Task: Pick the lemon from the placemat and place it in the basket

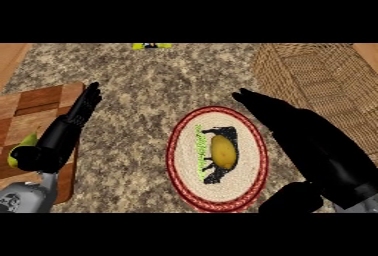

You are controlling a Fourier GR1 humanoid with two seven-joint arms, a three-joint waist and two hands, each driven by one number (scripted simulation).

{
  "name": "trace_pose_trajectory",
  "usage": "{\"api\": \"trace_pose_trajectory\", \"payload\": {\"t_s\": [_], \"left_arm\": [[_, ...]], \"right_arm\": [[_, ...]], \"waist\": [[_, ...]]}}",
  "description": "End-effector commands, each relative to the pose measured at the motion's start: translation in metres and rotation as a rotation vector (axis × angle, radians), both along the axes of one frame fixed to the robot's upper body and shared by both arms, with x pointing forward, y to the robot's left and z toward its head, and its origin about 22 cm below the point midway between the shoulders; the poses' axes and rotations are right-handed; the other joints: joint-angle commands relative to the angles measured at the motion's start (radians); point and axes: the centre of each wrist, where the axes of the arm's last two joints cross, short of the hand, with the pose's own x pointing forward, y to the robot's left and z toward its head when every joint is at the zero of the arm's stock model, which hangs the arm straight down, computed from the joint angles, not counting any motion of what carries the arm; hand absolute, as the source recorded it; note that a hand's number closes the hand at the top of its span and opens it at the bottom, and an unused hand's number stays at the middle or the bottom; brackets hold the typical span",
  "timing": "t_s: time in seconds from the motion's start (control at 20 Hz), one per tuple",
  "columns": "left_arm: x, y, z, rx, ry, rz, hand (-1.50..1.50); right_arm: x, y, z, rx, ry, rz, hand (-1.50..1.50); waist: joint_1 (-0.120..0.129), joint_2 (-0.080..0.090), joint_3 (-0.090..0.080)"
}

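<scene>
Currently, head view, looking steeply down.
Bench (148, 75): speckled granite top, carries everything below.
Placemat (184, 165): oval, cream centre with dark red braided rim, printed with a black animal figure and a green strip along its left side; lies at the middle of the view, lower half.
Lemon (223, 151): yellow, lies on the placemat's centre, over the black figure; nothing touches it.
Basket (325, 85): woven wicker, upper right corner, only partly in view; well apart from the lemon.
Right robot hand (295, 125): black, fingers straight and released, holding nothing; hangs to the right of the placemat, fingertips pointing up-left past the mat's upper right rim, thumb low near the mat's lower right rim.
Left robot hand (63, 132): black, fingers straight and up, released, at rest over the cutting board near the left edge.
Cutting board (29, 110): checkered wood, left edge of the bench.
Green-yellow item (21, 150): beside the left wrist, mostly hidden; possibly fruit.
Yellow object (151, 45): at the top edge, too cut off to identify.
</scene>
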Motion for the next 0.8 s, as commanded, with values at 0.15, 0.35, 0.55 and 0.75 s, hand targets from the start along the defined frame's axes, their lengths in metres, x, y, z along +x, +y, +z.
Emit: {"api": "trace_pose_trajectory", "payload": {"t_s": [0.15, 0.35, 0.55, 0.75], "left_arm": [[0.020, 0.000, 0.012, -0.014, 0.009, -0.012, 0.00], [-0.008, 0.000, 0.006, -0.014, -0.008, -0.015, 0.00], [0.003, -0.012, 0.001, -0.011, 0.010, -0.006, 0.00], [-0.001, 0.001, -0.004, -0.021, 0.013, -0.025, 0.00]], "right_arm": [[-0.019, -0.025, 0.020, -0.089, 0.026, -0.074, -1.50], [-0.013, -0.021, -0.011, -0.033, 0.047, -0.119, -1.50], [-0.016, -0.026, -0.029, 0.002, 0.047, -0.107, -1.50], [0.004, -0.008, -0.066, 0.028, 0.016, -0.122, -1.50]], "waist": [[0.005, 0.005, 0.001], [0.019, 0.006, 0.002], [0.016, 0.006, 0.002], [0.021, 0.008, 0.002]]}}
